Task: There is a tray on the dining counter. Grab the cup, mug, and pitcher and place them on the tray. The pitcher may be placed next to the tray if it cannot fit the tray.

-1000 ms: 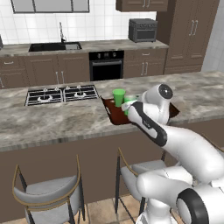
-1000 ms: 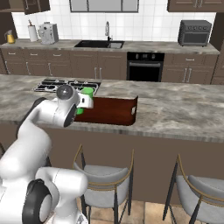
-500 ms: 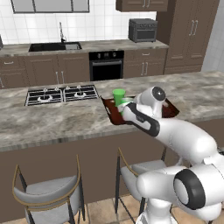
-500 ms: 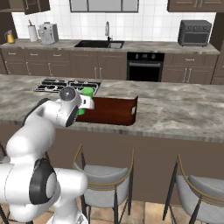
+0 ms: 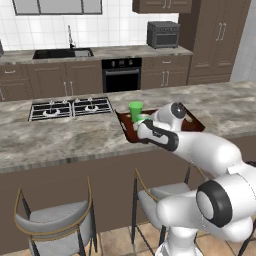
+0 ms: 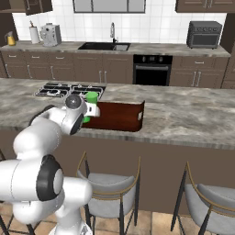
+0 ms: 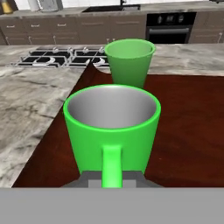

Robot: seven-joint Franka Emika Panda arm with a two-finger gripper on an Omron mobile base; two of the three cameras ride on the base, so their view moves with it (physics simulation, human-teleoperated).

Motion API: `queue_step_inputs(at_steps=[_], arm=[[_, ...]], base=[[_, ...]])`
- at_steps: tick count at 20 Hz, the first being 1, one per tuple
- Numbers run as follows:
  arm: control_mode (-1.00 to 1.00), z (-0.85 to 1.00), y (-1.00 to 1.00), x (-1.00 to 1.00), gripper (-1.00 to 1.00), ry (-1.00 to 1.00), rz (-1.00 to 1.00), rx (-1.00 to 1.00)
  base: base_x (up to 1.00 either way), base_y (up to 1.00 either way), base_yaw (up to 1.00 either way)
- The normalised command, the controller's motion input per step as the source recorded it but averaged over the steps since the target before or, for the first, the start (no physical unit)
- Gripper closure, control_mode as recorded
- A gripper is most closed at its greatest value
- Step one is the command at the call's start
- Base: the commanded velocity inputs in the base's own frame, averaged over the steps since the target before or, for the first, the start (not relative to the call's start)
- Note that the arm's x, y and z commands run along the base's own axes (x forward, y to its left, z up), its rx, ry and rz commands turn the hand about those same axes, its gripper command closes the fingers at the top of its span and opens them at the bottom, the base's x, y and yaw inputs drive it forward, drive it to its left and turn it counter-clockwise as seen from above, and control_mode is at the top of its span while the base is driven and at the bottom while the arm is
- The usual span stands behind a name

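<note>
My gripper [image 7: 112,180] is shut on the handle of the bright green mug [image 7: 112,127], at the left end of the dark reddish-brown tray [image 7: 188,131]; I cannot tell whether its base touches the tray. The tapered green cup [image 7: 130,61] stands upright on the tray just beyond the mug. From the left base the cup [image 5: 135,110] rises behind my gripper [image 5: 141,123] on the tray [image 5: 194,123]. From the right base the cup [image 6: 92,97] shows above my gripper [image 6: 94,110]. The amber pitcher [image 6: 9,38] stands far off on the back worktop.
The tray lies on the dining counter [image 5: 60,137], with the gas hob [image 5: 70,107] close to its left. A paper-towel roll [image 6: 33,34] and an appliance [image 6: 51,34] stand by the pitcher. Bar stools [image 5: 55,220] line the counter's front. The counter's right part [image 6: 193,121] is bare stone.
The arm's elbow has risen. The hand has stayed at the tray's left end with the mug in it.
</note>
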Motion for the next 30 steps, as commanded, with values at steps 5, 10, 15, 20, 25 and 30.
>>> queue_step_inputs(at_steps=[5, 10, 15, 20, 25, 30], arm=[[-1.00, -0.14, 0.00, 0.09, 1.00, 0.00, 0.01, 0.00], [-1.00, -0.11, 0.00, 0.21, 1.00, 0.00, 0.00, 0.00], [-1.00, -0.04, 0.00, 0.31, 1.00, 0.00, 0.00, 0.00], [-1.00, -0.05, 0.00, 0.21, 1.00, 0.00, 0.00, 0.00], [-1.00, -0.16, 0.01, 0.03, 1.00, 0.01, 0.00, 0.00], [-1.00, -0.10, 0.01, 0.00, 1.00, 0.02, 0.00, 0.00]], base=[[0.00, 0.00, 0.00], [0.00, 0.00, 0.00], [0.00, 0.00, 0.00], [0.00, 0.00, 0.00], [0.00, 0.00, 0.00], [0.00, 0.00, 0.00]])
